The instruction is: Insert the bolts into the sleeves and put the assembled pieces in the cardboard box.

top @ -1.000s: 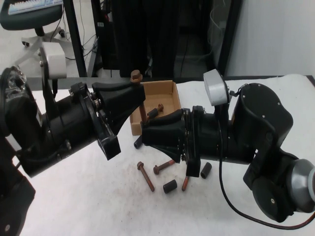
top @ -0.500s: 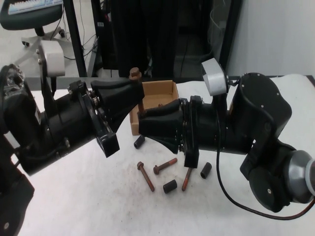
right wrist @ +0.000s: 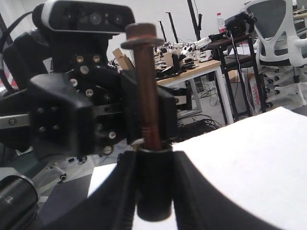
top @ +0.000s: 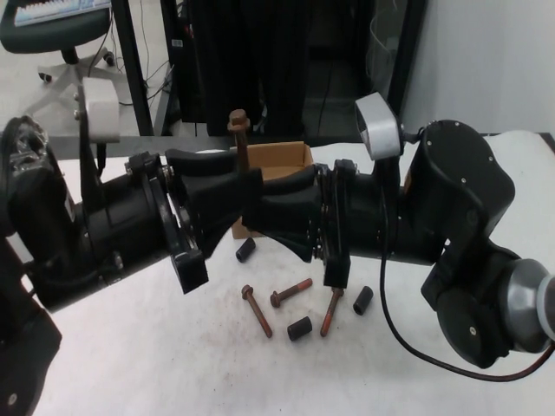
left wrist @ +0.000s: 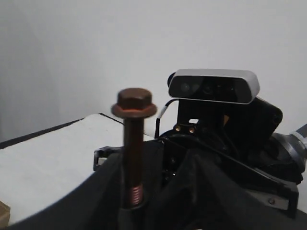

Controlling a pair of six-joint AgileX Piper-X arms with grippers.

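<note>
Above the white table (top: 156, 347), two black arms meet tip to tip just in front of the cardboard box (top: 290, 156). The left pincer (top: 248, 186) grips an upright rusty bolt (left wrist: 135, 143), head on top. The right pincer (right wrist: 153, 194) is closed around a black sleeve (right wrist: 153, 182), and the bolt's threaded end sits in the sleeve's top. Three loose bolts (top: 257, 310) and three loose sleeves (top: 300, 328) lie on the table beneath the arms.

Cardboard box (top: 279, 156) behind left hand (top: 248, 182), right hand (top: 250, 213)
</note>
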